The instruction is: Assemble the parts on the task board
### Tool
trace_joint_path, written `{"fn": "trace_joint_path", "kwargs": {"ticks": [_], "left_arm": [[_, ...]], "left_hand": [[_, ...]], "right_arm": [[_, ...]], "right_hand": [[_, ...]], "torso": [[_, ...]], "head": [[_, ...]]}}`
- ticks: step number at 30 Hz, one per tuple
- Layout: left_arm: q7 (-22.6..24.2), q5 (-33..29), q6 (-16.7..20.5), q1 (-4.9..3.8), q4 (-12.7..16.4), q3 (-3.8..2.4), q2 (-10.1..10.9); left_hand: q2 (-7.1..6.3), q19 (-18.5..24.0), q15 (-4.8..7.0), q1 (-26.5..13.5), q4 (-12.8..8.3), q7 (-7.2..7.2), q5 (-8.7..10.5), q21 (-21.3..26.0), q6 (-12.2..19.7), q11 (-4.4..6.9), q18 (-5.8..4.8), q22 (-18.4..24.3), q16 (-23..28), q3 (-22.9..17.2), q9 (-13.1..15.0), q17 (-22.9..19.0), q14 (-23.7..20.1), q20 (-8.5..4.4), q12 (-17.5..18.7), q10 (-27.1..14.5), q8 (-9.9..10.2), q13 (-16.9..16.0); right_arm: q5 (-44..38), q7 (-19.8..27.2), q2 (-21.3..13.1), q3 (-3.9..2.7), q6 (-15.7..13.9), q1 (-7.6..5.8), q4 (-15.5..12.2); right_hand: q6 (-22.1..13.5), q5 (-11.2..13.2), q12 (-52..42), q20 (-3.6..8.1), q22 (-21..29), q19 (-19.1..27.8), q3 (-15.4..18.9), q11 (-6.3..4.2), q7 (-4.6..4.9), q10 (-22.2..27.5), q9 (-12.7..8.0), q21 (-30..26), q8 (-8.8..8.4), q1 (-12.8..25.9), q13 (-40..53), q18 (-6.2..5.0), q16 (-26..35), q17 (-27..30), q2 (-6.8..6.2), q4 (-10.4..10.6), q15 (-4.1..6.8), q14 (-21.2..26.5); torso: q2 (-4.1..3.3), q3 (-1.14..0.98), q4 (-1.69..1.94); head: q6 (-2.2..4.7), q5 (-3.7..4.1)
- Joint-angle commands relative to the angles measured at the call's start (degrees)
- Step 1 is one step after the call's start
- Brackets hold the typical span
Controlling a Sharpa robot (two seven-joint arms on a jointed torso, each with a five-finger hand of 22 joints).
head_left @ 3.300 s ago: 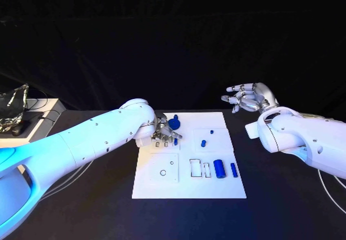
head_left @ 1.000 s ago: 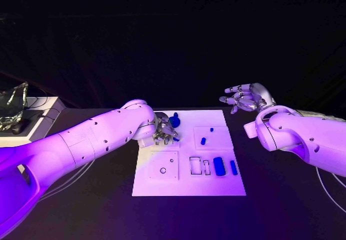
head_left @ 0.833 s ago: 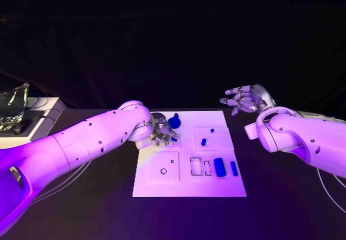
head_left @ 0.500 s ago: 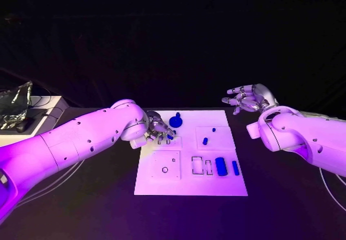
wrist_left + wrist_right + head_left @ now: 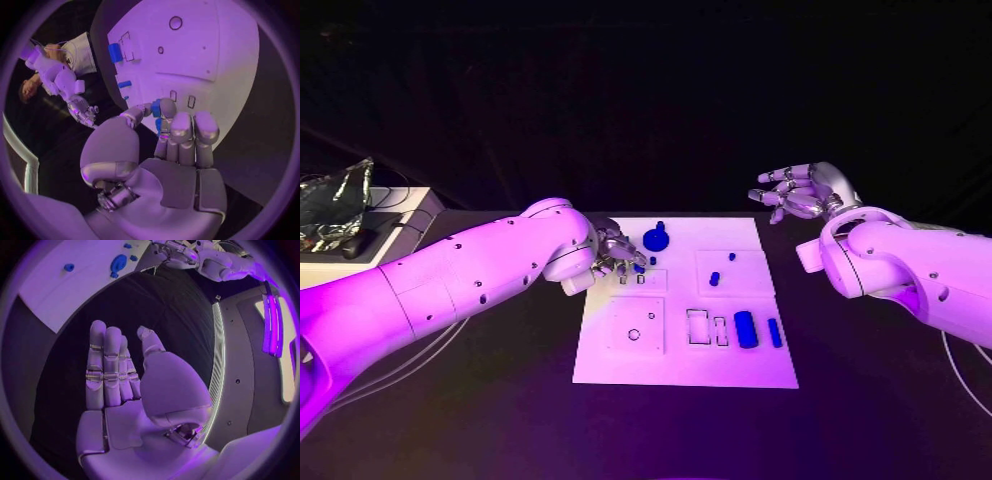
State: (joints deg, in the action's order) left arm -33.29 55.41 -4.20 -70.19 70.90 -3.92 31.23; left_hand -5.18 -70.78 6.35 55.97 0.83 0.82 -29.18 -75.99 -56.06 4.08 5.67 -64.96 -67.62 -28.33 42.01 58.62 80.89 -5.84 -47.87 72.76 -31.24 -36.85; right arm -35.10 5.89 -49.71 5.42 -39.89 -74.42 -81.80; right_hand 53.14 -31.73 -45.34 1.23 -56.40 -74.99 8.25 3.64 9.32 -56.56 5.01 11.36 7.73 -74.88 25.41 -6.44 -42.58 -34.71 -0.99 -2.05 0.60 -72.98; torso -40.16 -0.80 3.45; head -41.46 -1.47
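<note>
While pinching a part [image 5: 157, 108], left hand [image 5: 617, 262] hovers.

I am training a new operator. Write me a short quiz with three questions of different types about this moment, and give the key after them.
1. True or false: the right hand holds a blue part.
2. Multiple choice: where is the left hand? A) over the board's far left area, B) off the table, C) beside the right hand.
3. Fill in: the two long blue parts lie side by side at the task board's near ______ side, in the head view.

Key
1. False: it is raised beyond the board's right far corner, fingers apart, nothing in it.
2. A: it pinches a small blue part there.
3. right
</note>
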Motion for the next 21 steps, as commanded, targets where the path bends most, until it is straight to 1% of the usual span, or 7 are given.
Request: {"fn": "trace_joint_path", "kwargs": {"ticks": [1,5,8,9,11,16,21], "left_arm": [[-0.24,3.61,2.48,0.2,0.17,0.52,-0.27],[-0.31,5.51,2.93,0.46,0.0,1.12,-0.6],[-0.37,6.34,3.03,0.63,-0.13,1.32,-0.77],[-0.4,6.61,3.02,0.71,-0.2,1.39,-0.85],[-0.46,6.97,2.93,0.85,-0.3,1.53,-1.01],[-0.55,7.35,3.15,1.23,-0.43,1.75,-1.35],[-0.53,7.56,3.4,1.53,-0.44,1.82,-1.68]], "left_hand": [[0.11,-0.41,0.1,0.69,-9.87,-0.67,-0.33,-0.03,-1.19,0.22,-1.08,-0.07,0.28,-10.36,4.53,0.01,0.31,0.05,0.2,0.65,0.2,-0.1],[0.13,-0.52,0.09,0.7,-9.86,-0.66,-0.33,-0.04,-1.22,0.2,-1.09,-0.26,0.27,-10.34,4.61,-0.02,0.34,0.07,0.25,0.66,0.28,-0.2],[0.13,-0.52,0.09,0.7,-9.86,-0.66,-0.33,-0.04,-1.22,0.2,-1.09,-0.26,0.27,-10.34,4.61,-0.02,0.34,0.07,0.25,0.66,0.28,-0.2],[0.12,-0.57,0.07,0.85,-9.78,-0.64,-0.31,0.24,-1.36,0.18,-1.09,-0.64,0.24,-10.31,4.85,-0.06,0.34,0.08,0.48,0.71,0.64,-0.56],[0.11,-0.58,0.07,0.88,-9.76,-0.64,-0.3,0.28,-1.38,0.18,-1.09,-0.7,0.24,-10.31,4.89,-0.07,0.34,0.08,0.51,0.72,0.7,-0.62],[0.11,-0.58,0.07,0.88,-9.76,-0.64,-0.3,0.28,-1.38,0.18,-1.09,-0.7,0.24,-10.31,4.89,-0.07,0.34,0.08,0.51,0.72,0.7,-0.62],[0.13,-0.67,0.06,0.87,-9.74,-0.64,-0.26,0.33,-1.39,0.17,-1.1,-0.9,0.28,-10.33,5.0,-0.15,0.34,0.08,0.58,0.73,0.74,-0.71]], "right_arm": [[-0.42,0.96,0.09,-0.01,0.52,0.02,0.05],[-0.4,1.1,0.14,-0.01,0.43,0.02,0.01],[-0.4,1.17,0.17,-0.01,0.37,0.02,-0.01],[-0.39,1.2,0.19,-0.01,0.36,0.02,-0.02],[-0.39,1.24,0.21,-0.01,0.34,0.02,-0.05],[-0.39,1.32,0.22,-0.01,0.31,0.02,-0.11],[-0.39,1.37,0.24,-0.02,0.36,0.02,-0.14]], "right_hand": [[0.2,-0.09,0.33,0.14,0.11,0.46,0.09,-0.13,0.33,0.31,-0.05,0.24,-0.22,0.04,-0.14,0.55,0.17,0.03,0.49,-0.29,-0.02,0.29],[0.2,-0.09,0.33,0.14,0.11,0.46,0.09,-0.13,0.33,0.31,-0.05,0.24,-0.22,0.04,-0.14,0.55,0.17,0.03,0.49,-0.29,-0.02,0.29],[0.2,-0.09,0.33,0.14,0.11,0.46,0.09,-0.13,0.33,0.31,-0.05,0.24,-0.22,0.04,-0.14,0.55,0.17,0.03,0.49,-0.29,-0.02,0.29],[0.2,-0.09,0.33,0.14,0.11,0.46,0.09,-0.13,0.33,0.31,-0.05,0.24,-0.22,0.04,-0.14,0.55,0.17,0.03,0.49,-0.29,-0.02,0.29],[0.2,-0.09,0.3,0.14,0.13,0.42,0.13,-0.14,0.31,0.28,-0.05,0.36,-0.2,0.16,-0.16,0.53,0.12,0.01,0.49,-0.24,-0.01,0.26],[0.2,-0.09,0.3,0.14,0.13,0.42,0.13,-0.14,0.31,0.28,-0.05,0.36,-0.2,0.16,-0.16,0.53,0.12,0.01,0.49,-0.24,-0.01,0.26],[0.2,-0.09,0.3,0.14,0.13,0.42,0.13,-0.14,0.31,0.28,-0.05,0.36,-0.2,0.16,-0.16,0.53,0.12,0.01,0.49,-0.24,-0.01,0.26]], "torso": [[-0.06,0.0,0.0],[-0.13,-0.02,-0.02],[-0.14,-0.02,-0.01],[-0.13,-0.02,-0.01],[-0.13,-0.03,-0.04],[-0.19,0.06,-0.04],[-0.18,0.08,-0.04]], "head": [[-0.16,-0.06],[-0.18,-0.18],[-0.34,-0.17],[-0.36,-0.17],[-0.39,-0.17],[-0.45,-0.05],[-0.51,-0.02]]}}
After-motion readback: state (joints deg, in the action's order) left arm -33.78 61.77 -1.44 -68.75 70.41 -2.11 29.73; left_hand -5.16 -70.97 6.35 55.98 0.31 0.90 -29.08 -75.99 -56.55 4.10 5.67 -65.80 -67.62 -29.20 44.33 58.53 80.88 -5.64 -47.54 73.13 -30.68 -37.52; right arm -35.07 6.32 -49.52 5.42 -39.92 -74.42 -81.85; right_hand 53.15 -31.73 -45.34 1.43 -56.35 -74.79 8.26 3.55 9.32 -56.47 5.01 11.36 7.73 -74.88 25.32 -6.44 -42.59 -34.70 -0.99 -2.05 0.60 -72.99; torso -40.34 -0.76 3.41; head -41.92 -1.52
